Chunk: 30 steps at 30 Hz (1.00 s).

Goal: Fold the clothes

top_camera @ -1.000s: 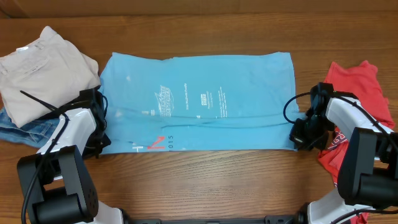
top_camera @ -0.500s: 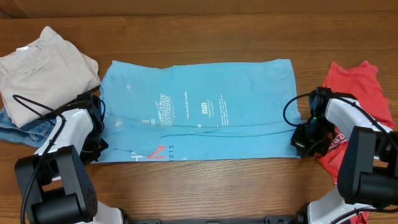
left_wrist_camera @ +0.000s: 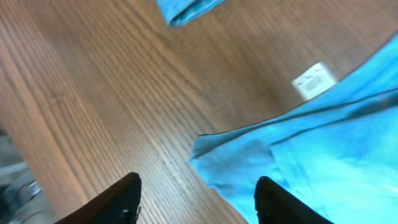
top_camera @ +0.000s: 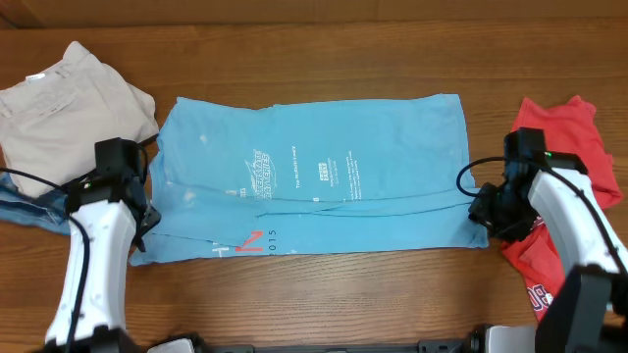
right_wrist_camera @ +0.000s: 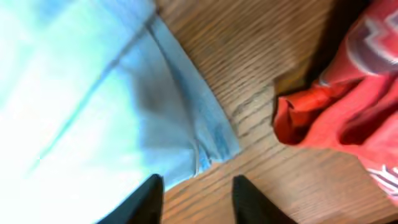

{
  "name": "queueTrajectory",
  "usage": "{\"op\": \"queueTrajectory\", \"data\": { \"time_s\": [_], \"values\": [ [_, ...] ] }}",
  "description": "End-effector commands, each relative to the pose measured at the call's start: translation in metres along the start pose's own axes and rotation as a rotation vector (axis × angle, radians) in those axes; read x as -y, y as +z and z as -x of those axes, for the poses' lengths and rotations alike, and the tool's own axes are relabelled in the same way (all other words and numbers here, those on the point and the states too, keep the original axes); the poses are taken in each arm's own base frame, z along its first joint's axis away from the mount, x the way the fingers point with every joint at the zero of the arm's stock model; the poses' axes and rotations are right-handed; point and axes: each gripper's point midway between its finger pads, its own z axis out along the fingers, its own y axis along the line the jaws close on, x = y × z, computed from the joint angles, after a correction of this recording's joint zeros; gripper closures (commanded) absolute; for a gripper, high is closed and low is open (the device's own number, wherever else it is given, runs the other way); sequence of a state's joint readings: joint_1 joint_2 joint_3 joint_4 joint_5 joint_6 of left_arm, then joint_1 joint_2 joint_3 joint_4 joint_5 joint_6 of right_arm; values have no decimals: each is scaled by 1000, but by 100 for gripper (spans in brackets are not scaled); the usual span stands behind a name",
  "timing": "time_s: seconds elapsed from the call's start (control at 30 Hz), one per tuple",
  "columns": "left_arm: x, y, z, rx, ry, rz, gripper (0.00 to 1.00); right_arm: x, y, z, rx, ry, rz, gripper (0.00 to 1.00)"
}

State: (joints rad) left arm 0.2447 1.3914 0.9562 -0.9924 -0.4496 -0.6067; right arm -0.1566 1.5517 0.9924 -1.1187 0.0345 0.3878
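A light blue shirt [top_camera: 314, 176] with white print lies flat across the middle of the table, folded into a wide band. My left gripper [top_camera: 140, 227] hovers at its near left corner and my right gripper [top_camera: 486, 214] at its near right corner. In the left wrist view the gripper [left_wrist_camera: 199, 202] stands open above bare wood, with the shirt's corner [left_wrist_camera: 217, 158] lying just ahead of it. The right gripper [right_wrist_camera: 199, 199] is open too, and the shirt's hemmed corner [right_wrist_camera: 208, 146] rests on the table in front of its fingers. Neither gripper holds anything.
A beige garment [top_camera: 64, 108] lies bunched at the far left on top of blue denim [top_camera: 20, 208]. A crumpled red garment [top_camera: 564, 157] lies at the right, close behind my right arm and also in the right wrist view [right_wrist_camera: 348, 106].
Both grippers have opened and let go of the shirt's near corners, which now lie on the table. Both arms have risen slightly; the shirt's near edge sits a little closer to the front.
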Motion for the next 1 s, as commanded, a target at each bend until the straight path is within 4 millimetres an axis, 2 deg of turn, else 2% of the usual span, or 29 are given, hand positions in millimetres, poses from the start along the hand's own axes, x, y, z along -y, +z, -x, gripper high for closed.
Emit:
{"op": "queueTrajectory", "data": {
  "time_s": [0.0,0.03,0.2,0.3,0.4,0.5,0.57,0.63,0.77,0.87,0.9,0.93,0.97],
  "values": [
    [1,-21,11,62,-3,-78,36,-4,-28,15,112,10,38,57],
    [1,-22,13,71,-4,-86,36,-4,-30,16,121,9,42,56],
    [47,-47,30,120,180,-342,43,-15,-54,33,196,-66,88,52],
    [72,-96,63,215,263,-511,41,-37,-91,52,282,-166,184,45],
    [95,-132,83,242,339,-642,38,-52,-128,68,364,-204,253,37],
    [114,-147,95,226,408,-683,37,-63,-156,79,415,-266,293,36],
    [128,-148,104,215,457,-679,37,-68,-167,89,442,-294,294,35],
    [150,-146,115,203,512,-681,33,-75,-175,103,454,-334,289,30],
    [195,-129,132,156,556,-714,30,-95,-170,127,410,-395,308,25],
    [218,-112,137,117,566,-737,30,-110,-154,147,371,-424,318,18],
    [231,-100,139,95,571,-747,30,-119,-143,156,355,-445,334,17],
    [251,-76,141,62,577,-747,29,-143,-114,174,332,-497,367,16],
    [257,-67,142,53,578,-744,28,-149,-103,179,328,-509,366,16]
  ]
}}
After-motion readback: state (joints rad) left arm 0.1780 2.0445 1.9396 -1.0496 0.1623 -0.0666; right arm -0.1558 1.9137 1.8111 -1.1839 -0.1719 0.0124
